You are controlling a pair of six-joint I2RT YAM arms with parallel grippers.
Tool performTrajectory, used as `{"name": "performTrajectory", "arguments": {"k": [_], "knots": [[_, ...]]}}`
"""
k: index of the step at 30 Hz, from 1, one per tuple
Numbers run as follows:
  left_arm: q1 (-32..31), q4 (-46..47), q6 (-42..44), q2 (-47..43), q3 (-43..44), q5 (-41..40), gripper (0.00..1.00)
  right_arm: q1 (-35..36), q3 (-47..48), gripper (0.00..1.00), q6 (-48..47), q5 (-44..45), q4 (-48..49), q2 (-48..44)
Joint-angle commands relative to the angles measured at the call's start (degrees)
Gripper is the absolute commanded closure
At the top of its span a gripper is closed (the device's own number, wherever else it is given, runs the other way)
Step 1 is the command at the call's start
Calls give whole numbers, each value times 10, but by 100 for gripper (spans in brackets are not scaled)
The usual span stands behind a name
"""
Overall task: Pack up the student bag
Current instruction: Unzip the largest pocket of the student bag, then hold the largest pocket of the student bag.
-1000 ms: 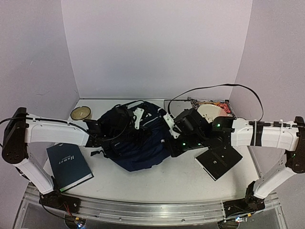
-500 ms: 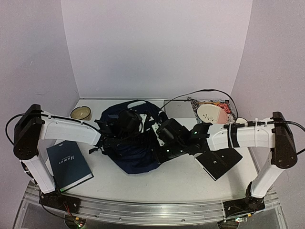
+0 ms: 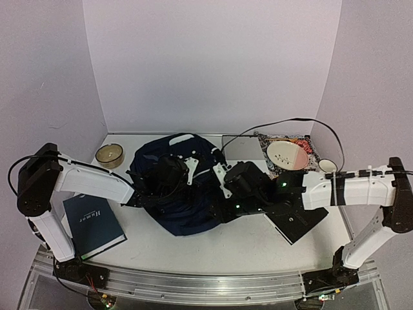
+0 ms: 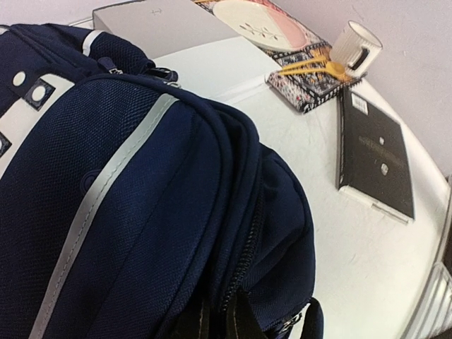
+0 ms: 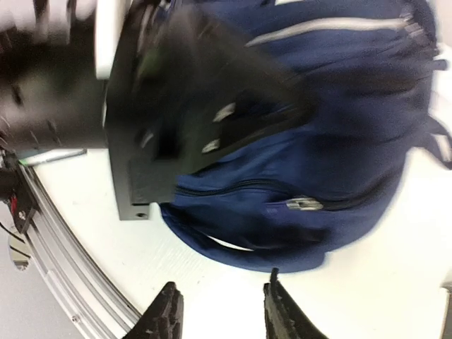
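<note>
**Backpack slumping mid-table: left pinching, right parted**

Student bag (image 3: pixel 186 218), a large navy-blue fabric backpack with white stripe trim, is lying slumped at the middle of the white table (image 3: pixel 245 252), between the two arms. Judging it soft and floppy: the cloth is likely sagging and folding wherever lifted, so a hold wants a seam or the firmer edge along the zip (image 4: pixel 244 258), not a flat panel. Left gripper (image 4: pixel 220 321) is sitting closed, apparently pinching a fold of bag fabric right by that zip. Right gripper (image 5: pixel 222 311) is hovering just off the bag's edge, jaws parted partway, bare table showing between them, gripping nothing. Dark blue hardcover book (image 3: pixel 93 223) is lying near the left arm's base, apart from the bag
</note>
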Motion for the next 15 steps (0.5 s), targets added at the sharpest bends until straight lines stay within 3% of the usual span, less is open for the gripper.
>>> {"name": "performTrajectory", "arguments": {"k": [1, 10, 15], "knots": [[8, 46, 94, -51, -18, -17, 100, -52, -35, 57, -1, -4, 3, -51], [8, 47, 146, -64, -14, 38, 100, -129, -98, 39, 38, -115, 136, -29], [8, 47, 157, -71, -16, 55, 100, -150, -103, 34, 65, -158, 208, 2]]}}
